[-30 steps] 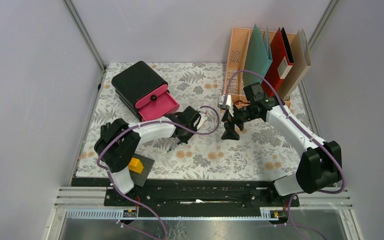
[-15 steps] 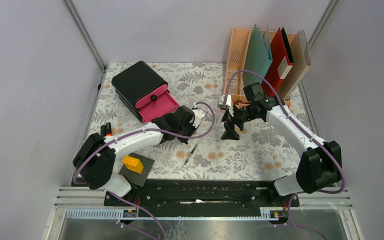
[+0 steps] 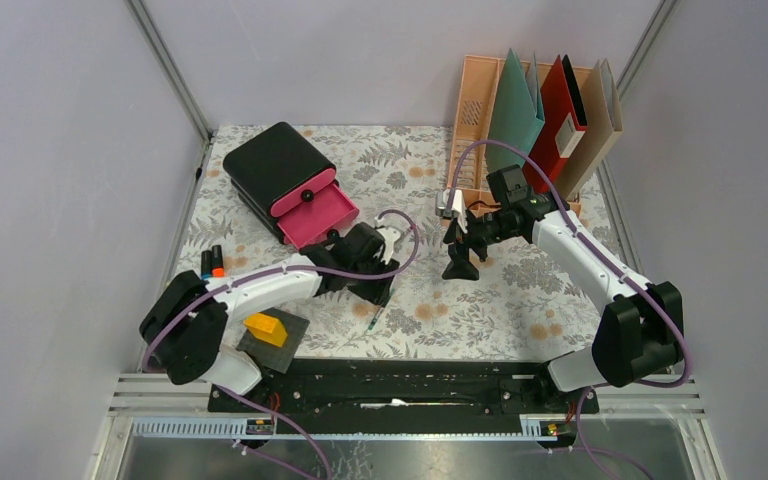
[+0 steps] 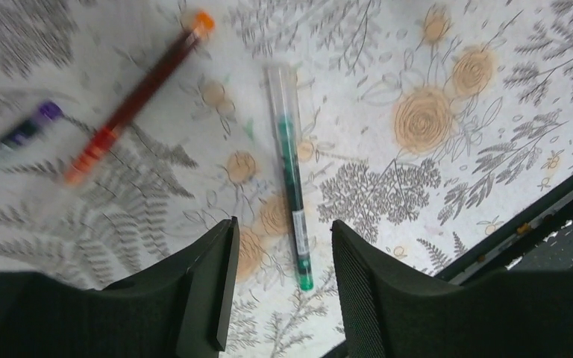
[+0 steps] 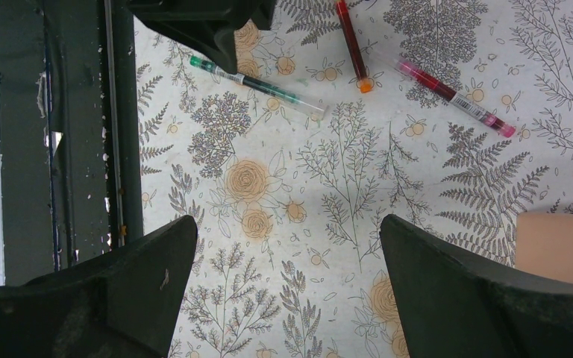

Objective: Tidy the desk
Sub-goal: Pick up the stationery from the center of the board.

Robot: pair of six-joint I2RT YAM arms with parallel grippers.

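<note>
- Starting at the left border of the desk [image 3: 500,310], the flowered cloth top that fills the middle of the top view, two markers [image 3: 211,263] lie side by side on the cloth. They look not yet put away.
- At the near-left corner, beside the left arm's base, a yellow block [image 3: 266,327] sits on a dark pad [image 3: 298,332]. I cannot tell whether that is where it belongs.
- At the back left stands the black drawer box [image 3: 275,165] with its lower pink drawer [image 3: 320,215] pulled out. Its contents are hidden, but it seems the likely home for the pens.
- The left gripper [image 4: 281,227] is spread and empty, low over the cloth. The green pen [image 4: 291,186] lies in the gap between its fingers, and contact cannot be judged. This looks like the start of a pick, not a finished one.
- Loose just beside it are a red-brown pen [image 4: 130,97] with an orange cap and a blurred purple-tipped pen [image 4: 15,134]. The right wrist view adds a pink pen [image 5: 455,97] nearby. At least four pens remain to be cleared.
- The right gripper [image 5: 287,231] is spread wide and holds nothing, hanging above bare cloth at mid-desk.
- At the back right, the peach file rack [image 3: 475,100] holds its folders [image 3: 515,110] upright, so that part looks done.
</note>
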